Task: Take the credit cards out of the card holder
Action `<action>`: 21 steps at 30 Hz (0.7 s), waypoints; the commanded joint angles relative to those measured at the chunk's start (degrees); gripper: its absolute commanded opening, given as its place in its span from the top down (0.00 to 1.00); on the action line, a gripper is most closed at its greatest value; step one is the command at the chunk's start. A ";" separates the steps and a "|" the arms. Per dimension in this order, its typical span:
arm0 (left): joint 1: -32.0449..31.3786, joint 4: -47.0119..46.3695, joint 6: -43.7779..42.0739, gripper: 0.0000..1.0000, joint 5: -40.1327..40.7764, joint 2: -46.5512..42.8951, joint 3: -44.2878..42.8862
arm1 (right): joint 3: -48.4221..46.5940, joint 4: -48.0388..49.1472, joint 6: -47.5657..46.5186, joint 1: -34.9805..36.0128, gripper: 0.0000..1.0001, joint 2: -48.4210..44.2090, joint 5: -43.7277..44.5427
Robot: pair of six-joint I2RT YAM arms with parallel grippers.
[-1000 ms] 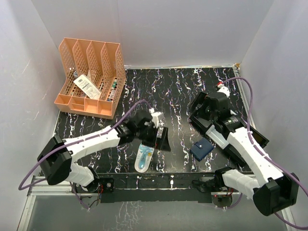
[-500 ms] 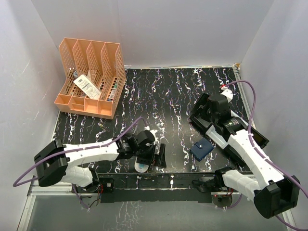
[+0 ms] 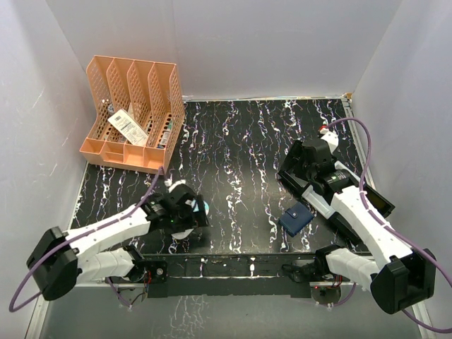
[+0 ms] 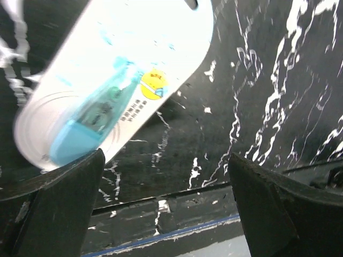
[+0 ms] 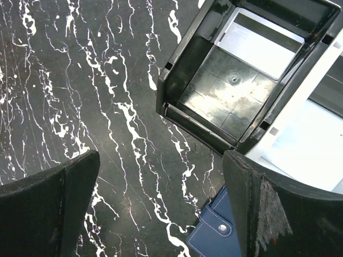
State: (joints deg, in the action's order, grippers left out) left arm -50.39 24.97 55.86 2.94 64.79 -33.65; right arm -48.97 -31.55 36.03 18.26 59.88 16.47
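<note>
An orange rack (image 3: 134, 113) stands far left on the marbled table (image 3: 247, 141). A black tray (image 5: 214, 96) sits right, and a pale oval case (image 4: 123, 80) lies front left.

White arms (image 3: 113, 229), purple cables (image 3: 364, 152), black left hand (image 4: 165, 160), black right hand (image 5: 161, 158)

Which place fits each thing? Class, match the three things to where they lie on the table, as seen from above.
Things:
1. small navy-blue card holder
2. orange slotted plastic file rack
3. white oval pack with a pale blue plastic case inside

Places:
A. far left corner
B. near edge, left of centre
C. near edge, right of centre

Pairs: 1-C, 2-A, 3-B
</note>
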 commanded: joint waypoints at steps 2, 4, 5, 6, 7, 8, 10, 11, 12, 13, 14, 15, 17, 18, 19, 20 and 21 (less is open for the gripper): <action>3.63 7.95 0.52 0.01 6.63 -8.93 -1.02 | -2.24 0.31 -2.06 0.02 0.02 0.02 2.42; 3.63 4.32 -2.73 0.01 3.57 -9.90 -1.74 | -2.30 0.29 -2.26 0.02 0.02 -0.11 2.54; 3.63 1.13 -4.80 0.01 0.96 -9.74 -2.23 | -2.35 0.41 -2.34 0.02 0.02 -0.11 2.52; 3.62 -2.23 -7.71 0.01 -2.18 -9.08 -2.60 | -2.29 0.47 -2.51 0.02 0.02 -0.06 2.59; 3.63 -5.45 -9.25 0.01 -5.61 -7.81 -2.92 | -2.39 0.45 -2.62 0.02 0.02 0.03 2.76; 3.66 -8.29 -10.60 0.01 -8.75 -5.86 -3.46 | -2.44 0.49 -2.75 0.02 0.02 0.05 3.04; 3.63 -11.48 -13.10 0.01 -13.63 -0.73 -5.42 | -2.66 0.05 -2.89 0.02 0.02 0.44 4.13; 3.60 -12.30 -14.21 0.01 -15.24 1.96 -6.72 | -2.87 -0.33 -3.01 0.02 0.02 0.56 4.67; 3.62 -12.47 -15.00 0.01 -15.96 4.96 -8.05 | -3.17 -0.72 -3.22 0.02 0.02 0.69 5.05; 3.60 -12.48 -15.35 0.01 -15.97 7.47 -9.60 | -3.52 -1.20 -3.39 0.02 0.02 0.89 5.29; 3.60 -12.25 -15.12 0.01 -15.30 9.35 -10.14 | -3.72 -1.56 -3.46 0.02 0.02 1.07 5.71; 3.76 -11.99 -14.79 0.01 -13.31 10.94 -10.52 | -3.86 -1.80 -3.62 0.02 0.02 1.18 5.91; 4.47 -11.05 -13.78 0.01 -10.45 13.13 -10.61 | -4.08 -2.20 -4.07 -0.06 0.02 1.58 6.47; 4.95 -10.55 -13.12 0.01 -9.12 13.31 -10.27 | -4.10 -2.53 -4.19 -0.07 0.02 1.77 6.62; 5.69 -9.90 -12.19 0.01 -7.92 13.34 -9.50 | -4.23 -2.92 -4.33 -0.07 0.02 2.08 6.65; 6.65 -9.27 -11.13 0.01 -6.81 13.34 -8.41 | -4.33 -3.17 -4.46 -0.07 0.02 2.29 6.54; 7.79 -8.14 -10.07 0.01 -5.81 13.34 -7.06 | -4.34 -3.36 -4.67 -0.07 0.02 2.61 6.36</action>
State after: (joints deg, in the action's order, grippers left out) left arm -45.80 13.93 43.55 -7.16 79.13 -42.92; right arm -50.43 -34.54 32.75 18.26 62.00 20.73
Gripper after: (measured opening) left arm 0.986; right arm 0.983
